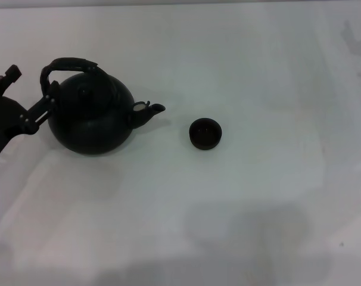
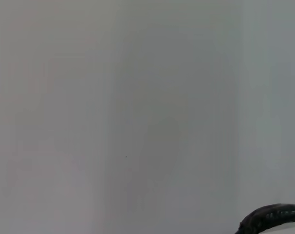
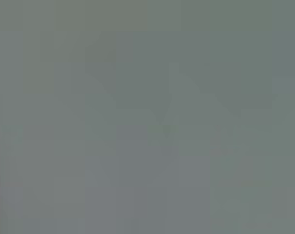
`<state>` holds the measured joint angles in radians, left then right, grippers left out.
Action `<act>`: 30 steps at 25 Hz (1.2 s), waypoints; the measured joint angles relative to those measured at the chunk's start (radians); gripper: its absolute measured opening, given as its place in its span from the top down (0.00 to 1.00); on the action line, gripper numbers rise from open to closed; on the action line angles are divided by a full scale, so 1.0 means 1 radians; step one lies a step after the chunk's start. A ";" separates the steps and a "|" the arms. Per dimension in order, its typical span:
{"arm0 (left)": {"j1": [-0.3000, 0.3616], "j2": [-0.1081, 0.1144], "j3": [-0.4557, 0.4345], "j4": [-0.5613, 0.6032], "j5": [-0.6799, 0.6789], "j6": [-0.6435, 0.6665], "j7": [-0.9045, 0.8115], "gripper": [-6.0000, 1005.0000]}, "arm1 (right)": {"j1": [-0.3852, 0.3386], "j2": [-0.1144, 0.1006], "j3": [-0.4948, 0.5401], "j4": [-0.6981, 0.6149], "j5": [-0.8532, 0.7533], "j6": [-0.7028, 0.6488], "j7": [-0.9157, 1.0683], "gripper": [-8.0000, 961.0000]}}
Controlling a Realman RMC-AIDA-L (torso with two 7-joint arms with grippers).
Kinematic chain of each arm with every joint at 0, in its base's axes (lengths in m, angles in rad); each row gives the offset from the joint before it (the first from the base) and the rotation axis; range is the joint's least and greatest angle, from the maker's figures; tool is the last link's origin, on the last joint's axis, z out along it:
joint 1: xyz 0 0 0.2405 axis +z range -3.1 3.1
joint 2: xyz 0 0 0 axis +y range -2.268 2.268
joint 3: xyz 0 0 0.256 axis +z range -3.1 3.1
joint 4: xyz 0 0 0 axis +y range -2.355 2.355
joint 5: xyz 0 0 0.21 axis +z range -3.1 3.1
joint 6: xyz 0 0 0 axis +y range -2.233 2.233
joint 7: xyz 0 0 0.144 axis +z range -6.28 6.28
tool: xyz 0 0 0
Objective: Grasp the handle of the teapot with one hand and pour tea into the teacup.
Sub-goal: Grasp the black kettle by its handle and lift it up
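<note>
On the white counter (image 1: 258, 196), round matte pot (image 1: 94, 119), rough arched handle (image 1: 67, 64); left hand (image 1: 46, 101) beside it, grip indeterminate.

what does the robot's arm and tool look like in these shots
Only the left arm shows, at the head view's left edge beside the teapot. Its left tool is all black: a rounded dark body that narrows into thin, rod-like links with small pale fasteners at the joints, and a short black bracket sticking up behind. No markings or sleeves are visible. The right arm is out of view.
</note>
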<state>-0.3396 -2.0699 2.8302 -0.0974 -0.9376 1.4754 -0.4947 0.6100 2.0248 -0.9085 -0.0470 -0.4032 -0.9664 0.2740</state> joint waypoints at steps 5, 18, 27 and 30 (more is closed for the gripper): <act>-0.016 0.001 0.000 0.000 0.000 -0.031 0.001 0.16 | 0.001 0.000 0.000 -0.005 0.001 0.000 0.000 0.12; -0.027 -0.004 0.007 0.009 0.000 -0.070 0.076 0.18 | 0.004 0.000 0.000 -0.005 0.001 0.002 0.001 0.12; -0.027 -0.006 0.008 0.011 0.004 -0.082 0.081 0.19 | 0.004 0.000 0.000 -0.005 0.001 0.008 0.002 0.12; -0.027 -0.007 0.005 0.012 0.003 -0.092 0.081 0.20 | 0.004 0.000 0.000 -0.005 0.001 0.009 0.002 0.12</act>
<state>-0.3666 -2.0771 2.8356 -0.0850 -0.9350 1.3839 -0.4141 0.6136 2.0248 -0.9081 -0.0522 -0.4019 -0.9572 0.2761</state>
